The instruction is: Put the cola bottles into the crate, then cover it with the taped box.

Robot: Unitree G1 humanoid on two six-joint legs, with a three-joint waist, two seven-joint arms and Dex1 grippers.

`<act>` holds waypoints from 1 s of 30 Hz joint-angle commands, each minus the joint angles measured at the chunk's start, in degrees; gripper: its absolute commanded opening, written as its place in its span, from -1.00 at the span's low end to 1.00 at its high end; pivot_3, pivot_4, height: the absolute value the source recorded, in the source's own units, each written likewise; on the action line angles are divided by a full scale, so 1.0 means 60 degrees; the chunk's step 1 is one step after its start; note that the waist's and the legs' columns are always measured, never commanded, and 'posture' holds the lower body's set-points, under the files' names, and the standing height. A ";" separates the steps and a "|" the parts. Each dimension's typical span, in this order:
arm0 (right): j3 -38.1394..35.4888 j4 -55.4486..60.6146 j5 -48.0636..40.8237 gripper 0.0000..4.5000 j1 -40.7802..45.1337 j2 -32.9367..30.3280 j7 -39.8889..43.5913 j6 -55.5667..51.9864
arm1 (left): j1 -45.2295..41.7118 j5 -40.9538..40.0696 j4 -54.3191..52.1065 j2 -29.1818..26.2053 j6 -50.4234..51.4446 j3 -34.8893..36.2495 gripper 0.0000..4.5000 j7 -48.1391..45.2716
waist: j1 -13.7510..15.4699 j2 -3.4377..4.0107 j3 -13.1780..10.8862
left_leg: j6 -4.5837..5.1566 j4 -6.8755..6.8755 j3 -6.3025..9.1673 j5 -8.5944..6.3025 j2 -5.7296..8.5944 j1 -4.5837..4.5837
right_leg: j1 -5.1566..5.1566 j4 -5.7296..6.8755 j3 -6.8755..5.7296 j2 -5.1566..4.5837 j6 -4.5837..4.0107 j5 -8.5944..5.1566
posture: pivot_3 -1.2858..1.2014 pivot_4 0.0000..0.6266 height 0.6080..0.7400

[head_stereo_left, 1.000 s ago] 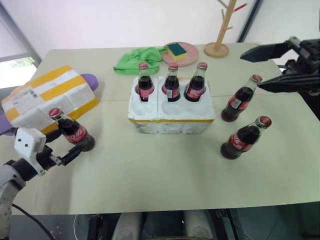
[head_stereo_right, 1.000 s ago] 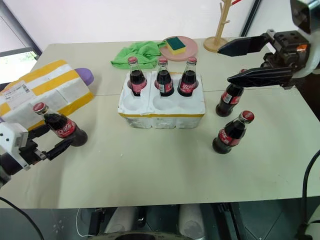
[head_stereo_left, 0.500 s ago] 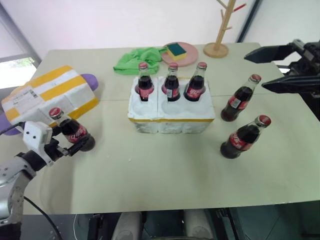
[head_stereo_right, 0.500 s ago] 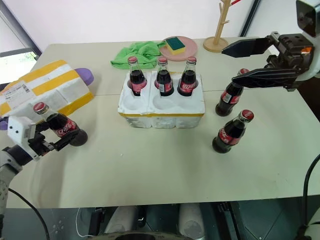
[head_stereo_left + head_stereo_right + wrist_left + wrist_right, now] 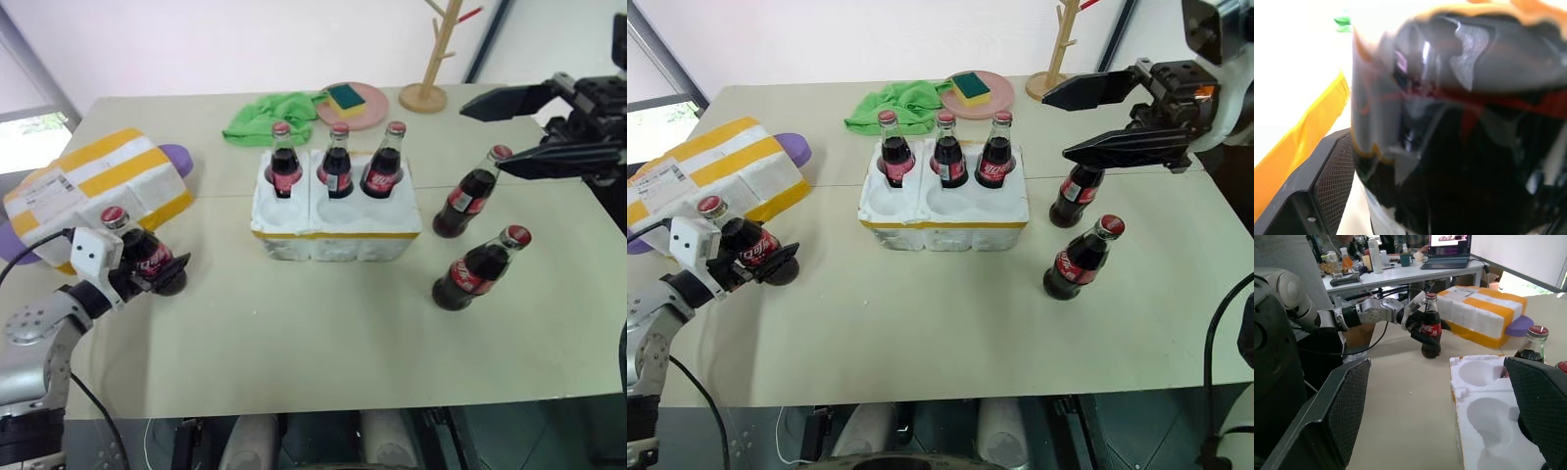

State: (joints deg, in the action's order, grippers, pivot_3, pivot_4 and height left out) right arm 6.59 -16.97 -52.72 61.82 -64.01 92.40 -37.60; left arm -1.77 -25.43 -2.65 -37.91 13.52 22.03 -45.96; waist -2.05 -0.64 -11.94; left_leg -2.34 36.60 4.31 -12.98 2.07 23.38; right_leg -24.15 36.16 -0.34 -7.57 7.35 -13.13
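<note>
Three cola bottles (image 5: 337, 166) stand in the back row of holes of the white crate (image 5: 333, 235), and its front holes are empty. Two more bottles (image 5: 470, 201) (image 5: 475, 274) stand on the table to the crate's right. My left gripper (image 5: 155, 266) is open around another cola bottle (image 5: 1430, 328) that stands upright at the table's left, just in front of the taped box (image 5: 98, 181). One of its fingers (image 5: 1327, 186) lies against the glass. My right gripper (image 5: 1058, 127) hangs open, raised over the farther right-hand bottle and holding nothing.
A green cloth (image 5: 269, 116), a pink plate (image 5: 367, 116) with a sponge and a wooden stand (image 5: 426, 93) lie along the far edge. A purple object (image 5: 178, 155) sits behind the taped box. Bare tabletop stretches in front of the crate.
My left gripper has pushed forward around the left bottle and its fingers are only starting to close. The right gripper has stayed in place, open.
</note>
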 commanded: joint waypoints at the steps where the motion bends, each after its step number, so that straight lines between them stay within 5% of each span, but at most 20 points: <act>1: -0.0264 0.0340 0.0035 1.00 0.0308 0.0074 0.0017 -0.0196 | 0.0042 -0.0098 -0.0462 -0.0095 -0.0097 0.0129 0.24 0.0004 | -0.0003 0.0000 0.0000 | 0.0000 0.0000 0.0000 0.0000 0.0000 0.0000 | -0.0002 0.0000 0.0000 0.0000 0.0001 0.0001 | 0.03 -0.52 1.00; 15: -0.1095 0.1389 0.0606 1.00 -0.0893 0.0360 0.0017 -0.0189 | -0.0832 -0.2134 -0.2327 -0.0958 0.2238 0.0643 0.27 -0.0048 | 0.0162 -0.0006 -0.0002 | 0.0000 0.0016 0.0003 0.0000 -0.0002 0.0016 | -0.0014 0.0002 0.0001 0.0007 0.0005 0.0006 | 0.03 -0.52 1.00; 22: -0.1370 0.1081 0.0902 1.00 -0.1547 0.0241 0.0017 0.0155 | -0.3958 -0.3614 -0.2314 -0.1858 0.3895 0.0283 0.27 0.0145 | 0.0211 -0.0009 -0.0003 | 0.0000 0.0091 0.0008 0.0000 0.0001 0.0053 | -0.0003 -0.0004 0.0002 0.0013 0.0028 0.0039 | 0.03 -0.52 1.00; 30: -0.2125 0.0941 0.1481 1.00 -0.1914 0.0750 -0.0214 0.0851 | -0.7410 -0.3256 -0.0763 -0.0820 0.4329 -0.1515 0.27 0.0238 | 0.0175 -0.0010 -0.0003 | 0.0001 0.0090 0.0006 0.0002 0.0000 0.0050 | -0.0001 -0.0003 0.0009 0.0025 0.0049 0.0052 | 0.03 -0.52 1.00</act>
State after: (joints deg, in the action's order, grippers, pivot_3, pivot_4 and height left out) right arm -3.38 -12.03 -44.29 50.28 -59.42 91.35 -34.07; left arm -44.23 -45.80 -7.83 -43.07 40.79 13.69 -43.75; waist -1.00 -0.70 -11.96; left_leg -2.33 37.14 4.35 -12.97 2.07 23.69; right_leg -24.16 36.14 -0.27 -7.42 7.64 -12.83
